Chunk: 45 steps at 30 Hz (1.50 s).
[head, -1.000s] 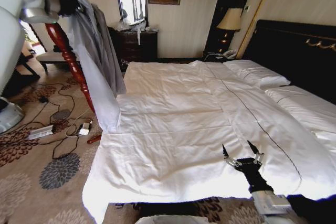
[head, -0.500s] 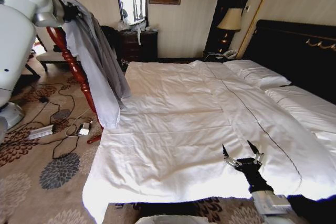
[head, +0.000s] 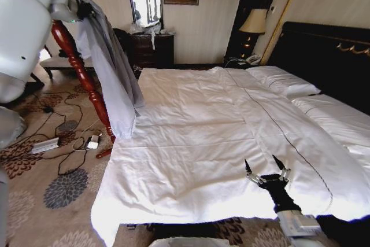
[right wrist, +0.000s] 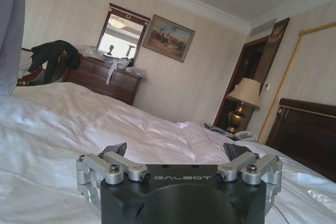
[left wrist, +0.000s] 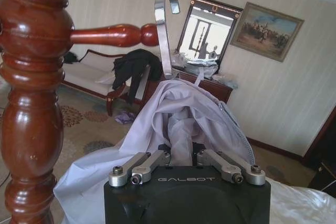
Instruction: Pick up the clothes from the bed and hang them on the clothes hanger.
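Grey-blue shirt (head: 110, 73) on its hanger (left wrist: 165, 24), hook level with a red wooden rack peg (left wrist: 113, 35), off the bed (head: 219, 137). Pinched in the left gripper (left wrist: 181, 156), marked GALBOT. Right gripper (head: 266, 169) low over duvet, fingers spread.

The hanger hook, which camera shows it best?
The left wrist view: the hanger hook stands up clear against the wall above the shirt, beside the red wooden post. The head view has the shirt hanging; its hook is too small to tell.
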{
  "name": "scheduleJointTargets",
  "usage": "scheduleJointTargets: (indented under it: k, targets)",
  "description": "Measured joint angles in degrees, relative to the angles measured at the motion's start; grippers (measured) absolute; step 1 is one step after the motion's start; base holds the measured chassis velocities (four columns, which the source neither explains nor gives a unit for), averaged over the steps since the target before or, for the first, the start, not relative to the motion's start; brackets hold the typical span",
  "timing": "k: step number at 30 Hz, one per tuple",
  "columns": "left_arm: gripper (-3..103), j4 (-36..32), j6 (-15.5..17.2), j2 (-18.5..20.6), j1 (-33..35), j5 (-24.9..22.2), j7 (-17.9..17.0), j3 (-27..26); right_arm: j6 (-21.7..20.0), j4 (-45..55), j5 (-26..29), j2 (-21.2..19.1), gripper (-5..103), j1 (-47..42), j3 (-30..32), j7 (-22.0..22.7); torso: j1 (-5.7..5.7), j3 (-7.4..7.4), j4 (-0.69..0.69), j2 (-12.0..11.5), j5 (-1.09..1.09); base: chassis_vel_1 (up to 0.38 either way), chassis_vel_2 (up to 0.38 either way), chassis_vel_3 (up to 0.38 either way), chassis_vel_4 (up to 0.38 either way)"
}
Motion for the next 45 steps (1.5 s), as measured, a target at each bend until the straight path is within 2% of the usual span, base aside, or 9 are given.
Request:
scheduleJointTargets:
  k: [4,7,9,14,26,29,40,45]
  targets:
    - [16,5.1,0.2,-2.3,-1.9,3.7,3.9,0.2,0.0,0.0,0.0,0.0,100,0.0,0.0,0.0,-0.01,-0.01,0.02,0.0,0.00,0.000,0.000,0.000,0.000]
    - [16,6.6,0.3,-2.9,-2.2,4.6,4.7,0.1,0.0,0.0,0.0,0.0,100,0.0,0.0,0.0,0.00,0.00,0.00,0.0,0.00,0.000,0.000,0.000,0.000]
    - [16,10.5,0.6,-4.2,-3.0,6.4,5.7,-0.4,0.0,0.0,0.0,0.0,100,0.0,0.0,0.0,0.00,0.00,0.02,0.0,-0.02,0.000,0.000,0.000,0.000]
    - [16,15.4,0.8,-6.0,-4.0,9.8,7.9,-2.5,0.0,0.0,0.0,0.0,100,0.0,0.0,0.0,-0.01,0.00,0.03,0.0,-0.01,0.000,0.000,0.000,0.000]
    - [16,20.3,1.2,-7.5,-4.3,15.3,12.5,-5.0,0.0,0.0,0.0,0.0,100,0.0,0.0,0.0,-0.01,0.00,0.01,0.0,0.00,0.000,0.000,0.000,0.000]
    - [16,22.2,1.2,-7.6,-3.8,18.8,14.8,-5.9,0.0,0.0,0.0,0.0,100,0.0,0.0,0.0,0.00,0.00,0.02,0.0,-0.03,0.000,0.000,0.000,0.000]
    - [16,24.9,0.4,-7.8,-3.3,20.8,16.6,-7.8,0.0,0.0,0.0,0.0,100,0.0,0.0,0.0,-0.01,-0.01,0.02,0.0,-0.01,0.000,0.000,0.000,0.000]
    - [16,26.6,-0.8,-8.1,-3.0,24.0,19.0,-8.7,0.0,0.0,0.0,0.0,100,0.0,0.0,0.0,-0.01,0.00,0.00,0.0,-0.01,0.000,0.000,0.000,0.000]
